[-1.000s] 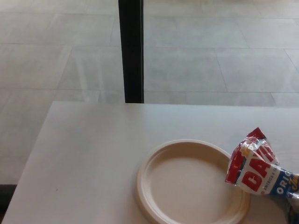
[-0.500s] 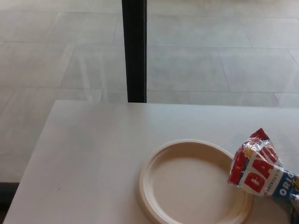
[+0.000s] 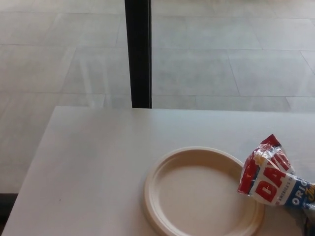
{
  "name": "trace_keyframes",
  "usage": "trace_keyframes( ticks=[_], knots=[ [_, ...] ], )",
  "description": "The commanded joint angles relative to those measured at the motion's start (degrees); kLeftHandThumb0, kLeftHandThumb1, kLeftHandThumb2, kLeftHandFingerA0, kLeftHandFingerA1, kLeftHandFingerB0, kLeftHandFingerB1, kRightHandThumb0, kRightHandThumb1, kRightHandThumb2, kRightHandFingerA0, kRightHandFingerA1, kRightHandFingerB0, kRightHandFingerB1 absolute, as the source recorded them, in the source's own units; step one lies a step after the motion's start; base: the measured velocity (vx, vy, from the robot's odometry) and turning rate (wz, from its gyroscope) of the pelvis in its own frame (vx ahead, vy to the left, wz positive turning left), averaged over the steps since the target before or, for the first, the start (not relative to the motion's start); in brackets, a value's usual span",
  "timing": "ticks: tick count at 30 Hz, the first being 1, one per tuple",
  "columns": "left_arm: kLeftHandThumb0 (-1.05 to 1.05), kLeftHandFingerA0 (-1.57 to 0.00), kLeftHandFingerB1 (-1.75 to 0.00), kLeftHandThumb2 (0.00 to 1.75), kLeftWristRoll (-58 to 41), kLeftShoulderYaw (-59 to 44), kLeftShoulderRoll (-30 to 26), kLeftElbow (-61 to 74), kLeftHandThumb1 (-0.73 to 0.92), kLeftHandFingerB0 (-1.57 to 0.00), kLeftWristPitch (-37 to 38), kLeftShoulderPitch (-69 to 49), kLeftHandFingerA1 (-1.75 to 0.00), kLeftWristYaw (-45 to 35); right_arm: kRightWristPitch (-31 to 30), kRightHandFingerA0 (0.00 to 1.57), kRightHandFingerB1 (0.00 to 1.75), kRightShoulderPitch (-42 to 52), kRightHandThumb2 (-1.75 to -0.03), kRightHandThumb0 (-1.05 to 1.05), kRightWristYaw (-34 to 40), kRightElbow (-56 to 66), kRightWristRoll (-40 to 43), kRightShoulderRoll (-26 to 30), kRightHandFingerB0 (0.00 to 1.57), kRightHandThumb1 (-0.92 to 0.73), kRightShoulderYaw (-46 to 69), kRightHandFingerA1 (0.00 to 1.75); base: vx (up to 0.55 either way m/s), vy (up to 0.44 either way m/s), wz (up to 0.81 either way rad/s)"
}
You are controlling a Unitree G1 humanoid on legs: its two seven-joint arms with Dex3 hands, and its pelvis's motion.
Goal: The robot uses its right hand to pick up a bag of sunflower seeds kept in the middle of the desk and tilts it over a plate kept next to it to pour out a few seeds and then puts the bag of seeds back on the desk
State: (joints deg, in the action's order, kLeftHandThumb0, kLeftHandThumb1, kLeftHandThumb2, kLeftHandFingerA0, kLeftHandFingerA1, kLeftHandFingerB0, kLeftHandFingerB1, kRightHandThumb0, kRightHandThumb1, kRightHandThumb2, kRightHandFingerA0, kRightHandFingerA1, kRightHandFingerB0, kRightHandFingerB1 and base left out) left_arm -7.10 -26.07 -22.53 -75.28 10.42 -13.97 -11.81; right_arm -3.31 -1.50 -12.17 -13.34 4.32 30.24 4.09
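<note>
The red, white and blue bag of sunflower seeds (image 3: pixel 268 176) is at the right edge of the head view, tilted with its crimped red top up and to the left. Its left side overlaps the right rim of the round beige plate (image 3: pixel 153 189), whose inside shows no seeds. The bag's lower right end runs out of the picture. A small dark sliver in the bottom right corner, right beside the bag, may be my right hand (image 3: pixel 310 225). Too little of it shows to tell how it stands. My left hand does not show.
The plate and bag rest on a white desk (image 3: pixel 98 157), whose far edge and left edge are in view. Beyond it lies a tiled grey floor with a black vertical post (image 3: pixel 139 54) just behind the desk's far edge.
The whole picture shifted slightly and came back, so the camera moved. The bag and plate hold the same place and tilt.
</note>
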Motion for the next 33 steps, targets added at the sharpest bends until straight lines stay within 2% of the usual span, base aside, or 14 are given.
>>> trace_keyframes(
  ticks=[1, 3, 4, 5, 18, 25, 29, 33],
  knots=[
    [-0.66, -0.53, -0.36, 0.58, -2.18, -1.49, -0.72, -0.20, 0.60, -0.46, -0.21, 0.30, -0.57, -0.26, -1.57, 0.00, 0.19, -2.11, -0.81, -0.90, 1.27, -1.95, -4.79, 0.27, 0.04, -0.49, -1.33, 0.00, 0.00, 0.000, 0.00],
    [-0.66, -0.52, -0.36, 0.58, -2.40, -1.88, -0.68, -0.32, 0.60, -0.45, -0.61, 0.44, -0.57, -0.40, -1.69, 0.00, 0.19, -2.46, -0.79, -0.88, 1.33, -2.18, -5.06, 0.09, 0.03, -0.47, -1.38, 0.00, 0.00, 0.000, 0.00],
    [-0.68, -0.45, -0.49, 0.87, -2.00, -1.57, -0.67, -0.28, 0.46, -0.37, -0.19, 0.39, -0.62, -0.63, -1.64, 0.00, 0.18, -3.33, -0.92, -0.90, 1.91, -2.95, -5.72, -0.16, 0.04, -0.53, -1.63, 0.13, 0.00, 0.000, 0.00],
    [-0.67, -0.51, -0.36, 0.58, -2.25, -1.80, -0.61, -0.31, 0.60, -0.45, -0.37, 0.59, -0.56, -0.71, -1.69, 0.00, 0.16, -3.78, -0.92, -0.92, 2.20, -3.14, -6.18, -0.29, 0.03, -0.54, -1.78, 0.09, 0.00, 0.000, 0.00],
    [-0.71, -0.52, -0.37, 0.59, -1.93, -1.14, -0.41, 0.00, 0.61, -0.48, 0.53, 0.47, -0.55, -0.97, 2.64, 0.00, 0.15, 0.02, -0.94, -0.97, 1.65, -1.15, -10.76, -0.27, 0.04, -0.57, -4.31, 0.00, 0.00, 0.000, 0.00],
    [-0.70, -0.52, -0.38, 0.59, -2.66, -1.86, -0.29, -0.23, 0.61, -0.46, 0.65, 0.31, -0.54, -1.32, 6.25, 0.00, 0.19, 1.02, -0.93, -0.93, 0.84, -3.66, -11.97, -0.95, 0.06, -0.55, -6.10, 0.05, 0.00, 0.000, 0.00],
    [-0.71, -0.50, -0.37, 0.60, -2.16, -1.36, -0.31, -0.10, 0.63, -0.44, 0.61, 0.52, -0.54, -1.28, 4.80, 0.00, 0.22, 1.24, -0.92, -0.92, 0.58, -1.33, -13.80, -0.40, 0.05, -0.54, -7.61, 0.07, 0.00, 0.000, 0.00],
    [-0.71, -0.50, -0.37, 0.61, -1.92, -0.91, -0.53, 0.01, 0.64, -0.44, 0.70, 0.46, -0.54, -0.93, 2.22, 0.00, 0.16, 0.95, -0.92, -0.93, 0.23, -0.93, -16.18, 0.39, 0.03, -0.54, -9.60, 0.08, 0.00, 0.000, 0.00]
  ],
)
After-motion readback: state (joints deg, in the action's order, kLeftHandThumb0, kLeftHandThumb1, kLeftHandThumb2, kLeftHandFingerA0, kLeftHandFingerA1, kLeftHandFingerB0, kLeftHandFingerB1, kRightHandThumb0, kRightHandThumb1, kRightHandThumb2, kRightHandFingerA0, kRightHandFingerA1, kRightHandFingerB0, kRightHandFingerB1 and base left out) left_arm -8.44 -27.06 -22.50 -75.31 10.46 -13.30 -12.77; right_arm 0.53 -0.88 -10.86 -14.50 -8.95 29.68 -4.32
